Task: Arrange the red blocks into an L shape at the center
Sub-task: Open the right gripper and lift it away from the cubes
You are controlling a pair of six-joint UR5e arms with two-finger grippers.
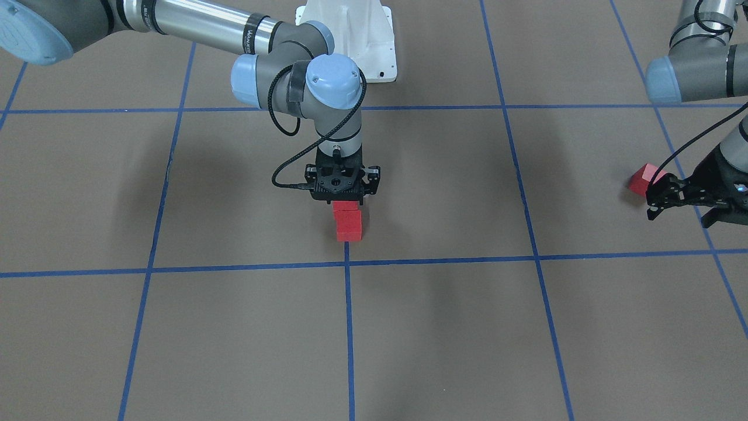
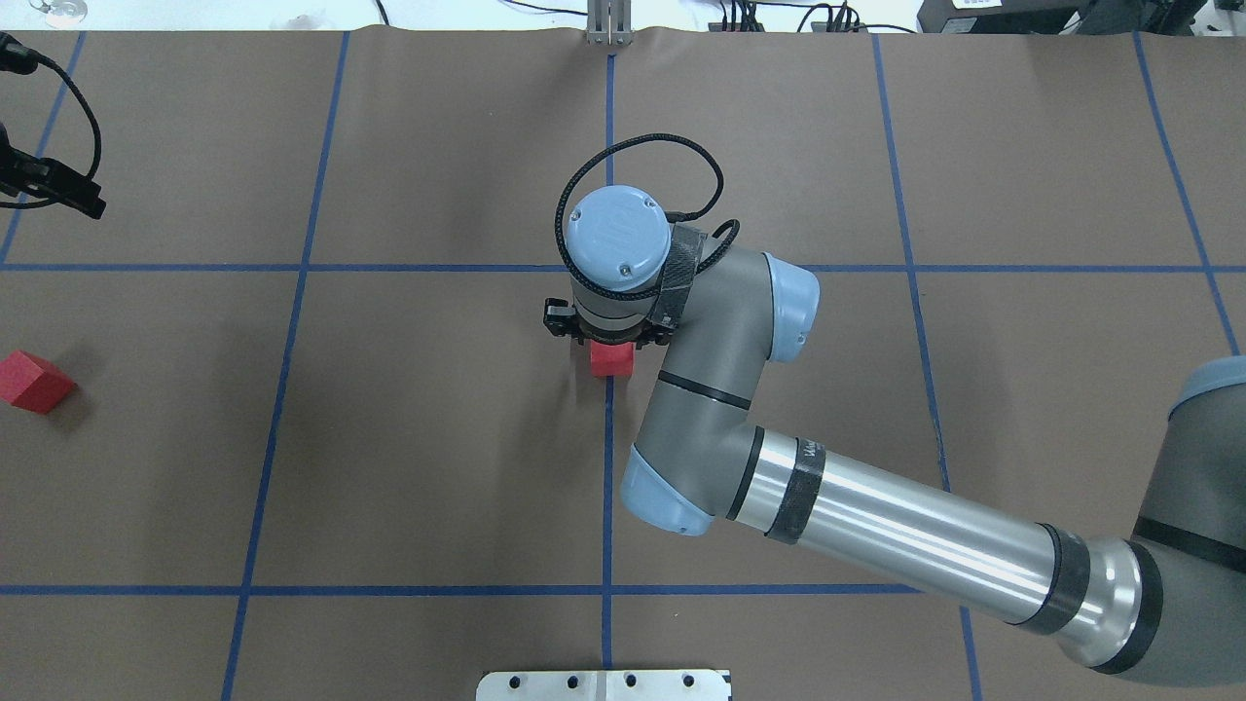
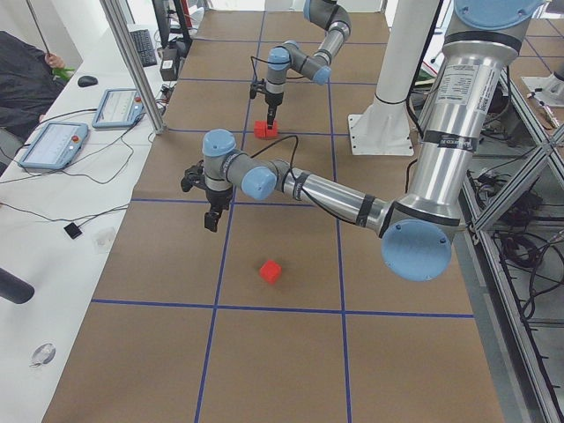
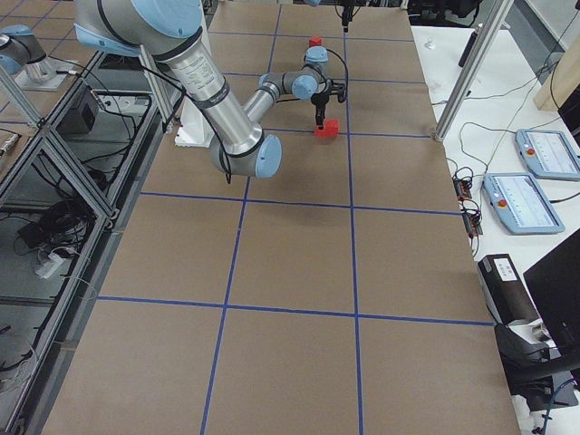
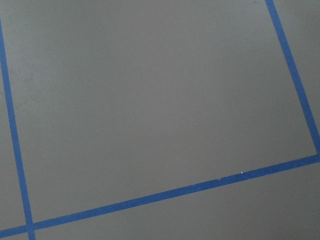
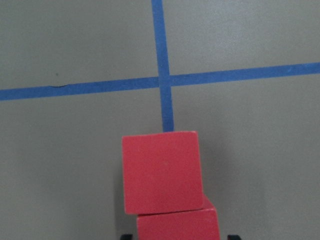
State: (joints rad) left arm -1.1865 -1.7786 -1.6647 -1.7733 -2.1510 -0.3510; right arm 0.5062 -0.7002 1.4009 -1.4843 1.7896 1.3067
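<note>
Two red blocks touch in a short row, slightly offset, on the blue line just on the robot's side of the center crossing (image 1: 347,263). One is the far block (image 1: 349,227), which also shows in the right wrist view (image 6: 160,172). The other is the near block (image 6: 177,225). My right gripper (image 1: 345,199) stands straight down over the near block. Its fingertips (image 6: 231,236) stand a little off the block's sides, so it looks open. The third red block (image 2: 34,382) lies alone far out on my left. My left gripper (image 1: 650,207) hovers open and empty, apart from it.
The white robot base (image 1: 350,35) stands behind the center. Blue tape lines divide the brown floor into squares. The left wrist view shows only floor and tape. Operator desks with tablets (image 3: 53,145) run along the far side of the table.
</note>
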